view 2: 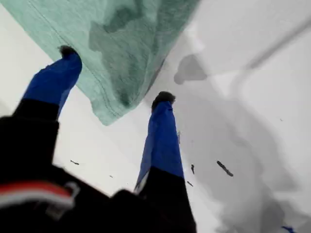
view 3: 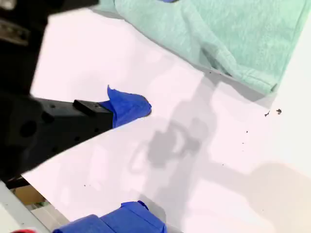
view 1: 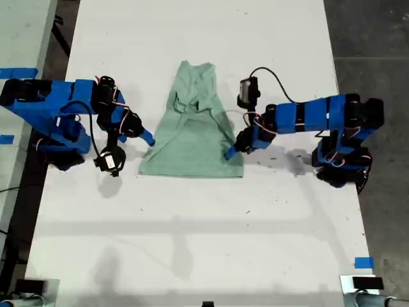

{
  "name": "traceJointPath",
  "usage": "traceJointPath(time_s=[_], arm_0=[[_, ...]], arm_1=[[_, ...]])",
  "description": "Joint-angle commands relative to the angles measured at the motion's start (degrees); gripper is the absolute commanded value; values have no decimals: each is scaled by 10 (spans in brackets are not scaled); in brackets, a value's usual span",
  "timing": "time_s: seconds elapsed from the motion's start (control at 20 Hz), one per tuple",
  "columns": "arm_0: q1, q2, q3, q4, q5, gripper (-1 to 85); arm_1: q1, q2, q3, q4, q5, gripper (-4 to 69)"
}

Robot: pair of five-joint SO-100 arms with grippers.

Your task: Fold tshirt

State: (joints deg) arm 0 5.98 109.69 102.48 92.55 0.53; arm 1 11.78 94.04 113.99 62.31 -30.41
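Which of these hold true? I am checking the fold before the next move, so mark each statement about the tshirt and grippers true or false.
1. The tshirt lies on the white table. True.
2. My first gripper is shut on the tshirt. False: it is open, with its fingers apart at a corner of the tshirt.
3. My second gripper is open, with bare table between it and the tshirt. True.
4. The tshirt is spread flat with both sleeves out. False: its upper part is gathered narrow.
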Motion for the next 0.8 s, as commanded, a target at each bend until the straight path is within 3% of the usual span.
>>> traceJointPath(time_s=[0.0, 0.1, 0.15, 0.25, 0.35, 0.55, 0.75], arm_0=[[6, 22, -2, -9, -9, 283], [8, 23, 1, -12, -10, 282], [8, 23, 3, -13, -10, 282], [10, 24, 4, -14, -11, 281], [11, 28, 8, -14, -14, 280], [15, 40, 17, -14, -20, 278], [20, 40, 17, -16, -22, 277]], arm_1=[[-8, -26, -4, -27, 11, 273], [-8, -57, -14, -35, 14, 264], [-8, -75, -23, -36, 16, 224], [-7, -107, -35, -40, 27, 51], [-8, -125, -47, -40, 28, -12], [-11, -122, -78, 1, 20, -17], [-24, -112, -180, 142, -2, -17]])
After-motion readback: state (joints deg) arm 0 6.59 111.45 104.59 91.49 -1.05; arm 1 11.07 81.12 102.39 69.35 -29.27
